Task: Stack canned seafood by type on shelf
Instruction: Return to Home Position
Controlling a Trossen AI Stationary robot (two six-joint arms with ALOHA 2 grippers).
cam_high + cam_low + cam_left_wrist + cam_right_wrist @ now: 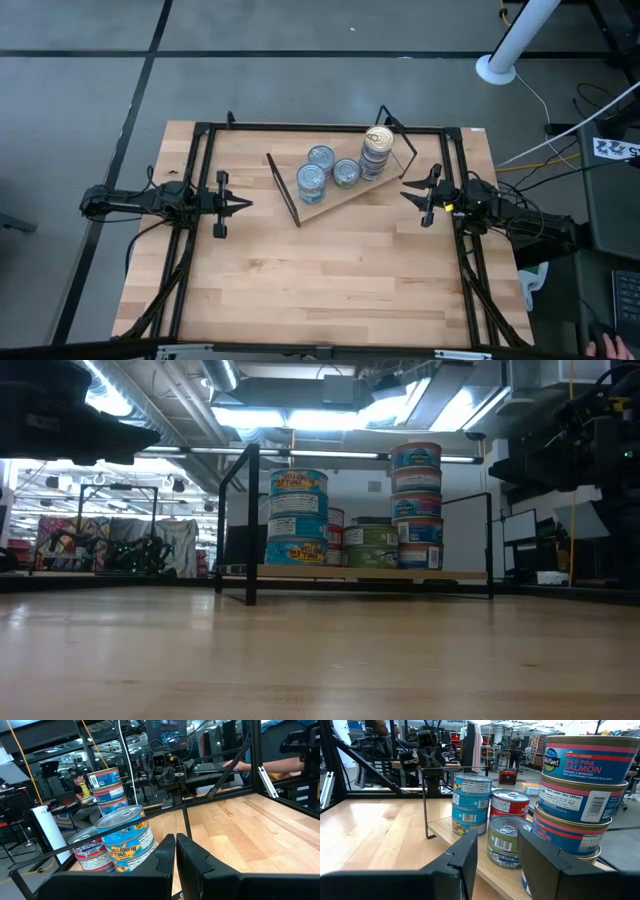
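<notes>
From above, the shelf (322,209) lies at an angle in the upper middle of the table (330,290) and carries every tin in sight: a tall salmon stack (377,150) at its right end, a tuna stack (313,183) toward its left end, and lower tins between them. The left gripper (240,204) waits at middle left, well apart from the shelf, its fingers drawn almost together. The right gripper (406,189) sits at middle right, just beside the shelf's right end, its fingers spread. At table height, the shelf (370,572) fills the centre, with the tuna stack (297,518) on the left, the salmon stack (416,505) taller on the right, and a green tin (372,546) low between them. From the left wrist, the left gripper (176,840) shows only a thin slit between its fingers and points past the tuna stack (124,839). From the right wrist, the right gripper (497,839) stands partly open and empty, with the salmon stack (582,795) looming at the right of the frame, its tins looking slightly out of line. The sorting looks finished, so the risk probably lies in the right arm's move away. A sideways swing could clip the wire leg or the tall stack, and its height would let a light knock topple it across the lower tins.
</notes>
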